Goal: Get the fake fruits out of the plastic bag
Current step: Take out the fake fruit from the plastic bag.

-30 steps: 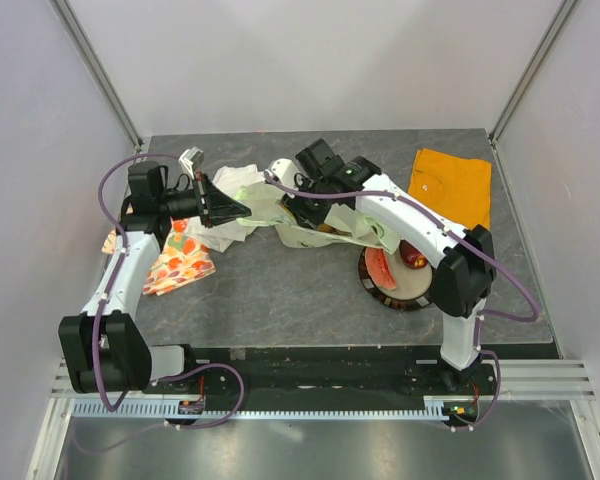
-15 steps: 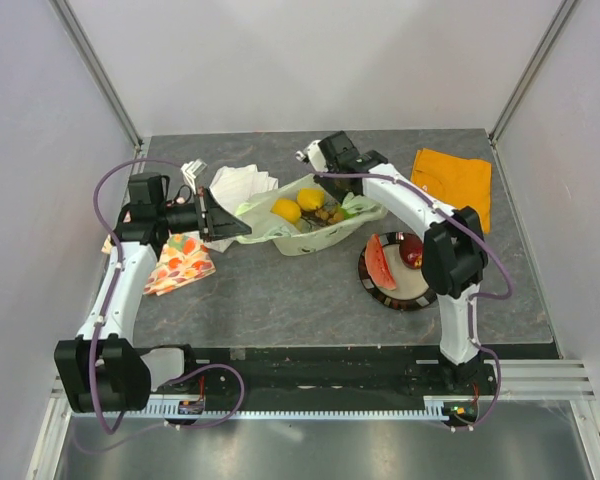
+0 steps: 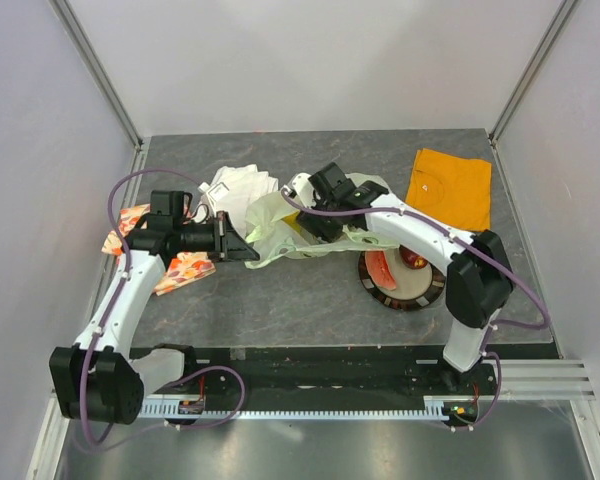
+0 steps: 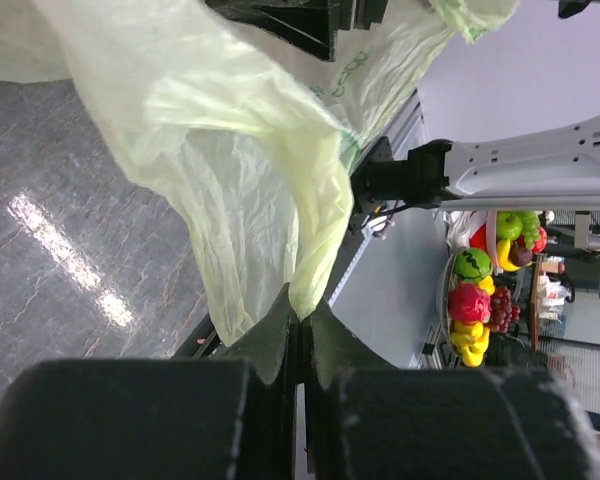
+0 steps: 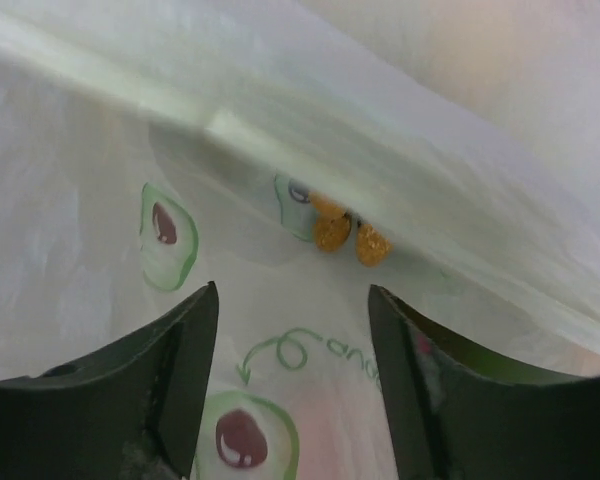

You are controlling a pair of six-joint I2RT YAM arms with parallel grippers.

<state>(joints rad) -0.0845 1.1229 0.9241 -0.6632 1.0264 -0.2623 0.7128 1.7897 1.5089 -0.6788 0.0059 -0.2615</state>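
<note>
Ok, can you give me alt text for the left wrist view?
The left gripper is pinched shut on a fold of the pale green plastic bag, which drapes across most of the frame above the grey table. A white link of the right arm crosses behind it.

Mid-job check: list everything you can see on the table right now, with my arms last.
plastic bag: one, pale green and translucent with printed film, crumpled at table centre
white cloth: one, white, just behind the bag
orange cloth: one, orange, far right
printed cloth: one as far as shows, orange and red print, left side, partly under the left arm
plate: one, cream with a dark rim, right of the bag
red slice: one, red, on the plate
red fruit: one, dark red, on the plate, partly hidden by the right arm
fruit inside the bag: hidden, cannot count
table: grey
left gripper: shut on the bag's edge
right gripper: open, over the bag
</note>
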